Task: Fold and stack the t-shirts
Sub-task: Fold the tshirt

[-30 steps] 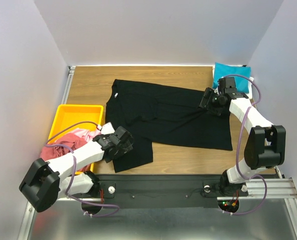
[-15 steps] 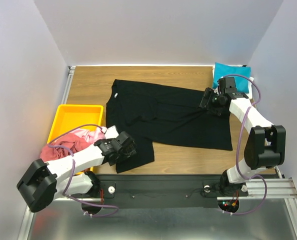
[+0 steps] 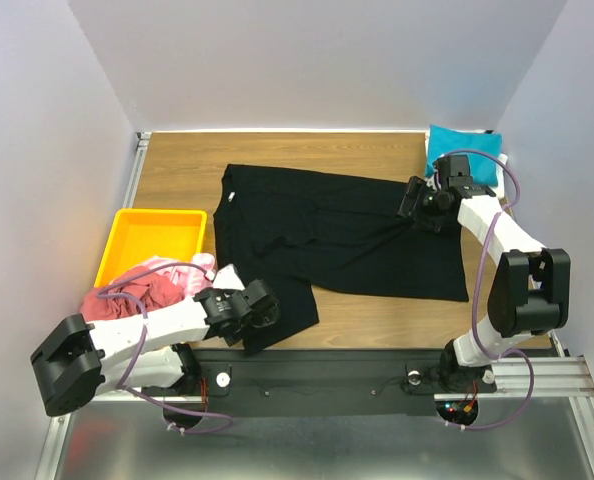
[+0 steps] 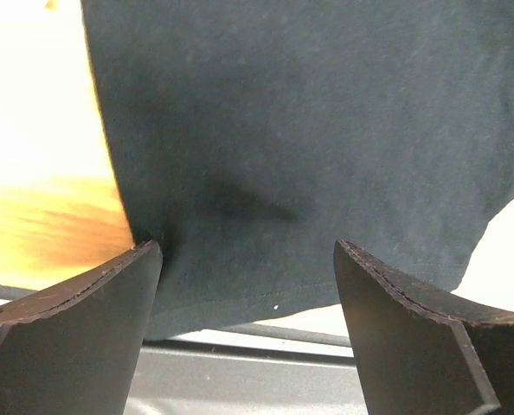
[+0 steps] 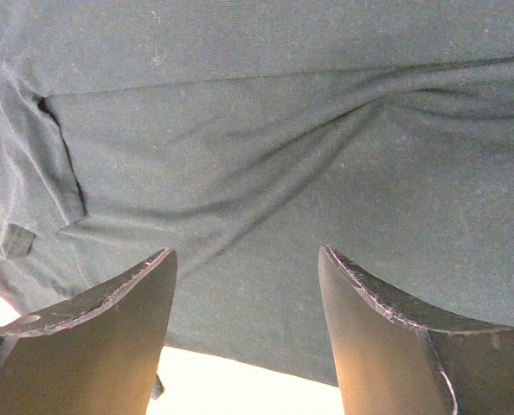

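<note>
The large black t-shirt (image 3: 337, 235) lies spread across the middle of the table. My left gripper (image 3: 255, 306) is open and low over its near-left corner, close to the table's front edge. In the left wrist view the black cloth (image 4: 309, 130) fills the space between the open fingers of the left gripper (image 4: 248, 251), with the hem running between them. My right gripper (image 3: 422, 200) is open over the shirt's far-right edge; wrinkled black cloth (image 5: 266, 173) lies under the right gripper (image 5: 247, 255). A folded teal shirt (image 3: 462, 150) sits at the far right corner. Pink (image 3: 167, 268), dusty red (image 3: 127, 300) and white (image 3: 227, 275) cloth lie bunched at the left.
A yellow plastic tray (image 3: 157, 235) stands at the left, with the bunched shirts spilling over its near end. The black base rail (image 3: 327, 375) runs along the front edge. Walls close in the table on three sides.
My left gripper has moved toward the front edge and a little right, and the black shirt's near-left flap has shifted with it. The right arm has not moved.
</note>
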You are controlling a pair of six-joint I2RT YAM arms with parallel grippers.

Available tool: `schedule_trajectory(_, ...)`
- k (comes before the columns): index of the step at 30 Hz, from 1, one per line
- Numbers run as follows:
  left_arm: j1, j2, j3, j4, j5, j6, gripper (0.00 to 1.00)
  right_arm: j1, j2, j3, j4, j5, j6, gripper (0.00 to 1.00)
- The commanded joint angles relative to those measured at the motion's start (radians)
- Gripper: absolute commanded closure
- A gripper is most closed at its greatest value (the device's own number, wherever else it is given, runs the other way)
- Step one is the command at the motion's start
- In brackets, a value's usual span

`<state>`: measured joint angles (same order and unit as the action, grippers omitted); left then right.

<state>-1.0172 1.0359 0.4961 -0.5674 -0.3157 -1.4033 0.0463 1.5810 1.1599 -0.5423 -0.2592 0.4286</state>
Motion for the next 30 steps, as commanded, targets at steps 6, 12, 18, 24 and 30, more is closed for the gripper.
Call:
schedule_trajectory(6, -0.061, 0.061, 0.130, -0.204, -0.057, -0.137, 0.12, -0.005, -0.001, -0.014, 0.008, 0.008, -0.025, 0.28)
schedule_trajectory(12, -0.061, 0.047, 0.156, -0.227, -0.042, -0.099, 0.21, -0.006, 0.005, -0.014, 0.007, 0.015, -0.033, 0.28)
schedule_trajectory(18, -0.066, 0.081, 0.138, -0.200, 0.004, -0.028, 0.22, -0.006, 0.007, -0.017, 0.005, 0.023, -0.036, 0.28)
schedule_trajectory(24, -0.064, 0.130, 0.067, -0.088, 0.046, 0.023, 0.22, -0.005, -0.012, -0.023, 0.002, 0.052, -0.050, 0.28)
schedule_trajectory(30, -0.064, 0.170, 0.023, -0.017, 0.095, 0.059, 0.23, -0.005, -0.006, -0.016, 0.001, 0.046, -0.047, 0.28)
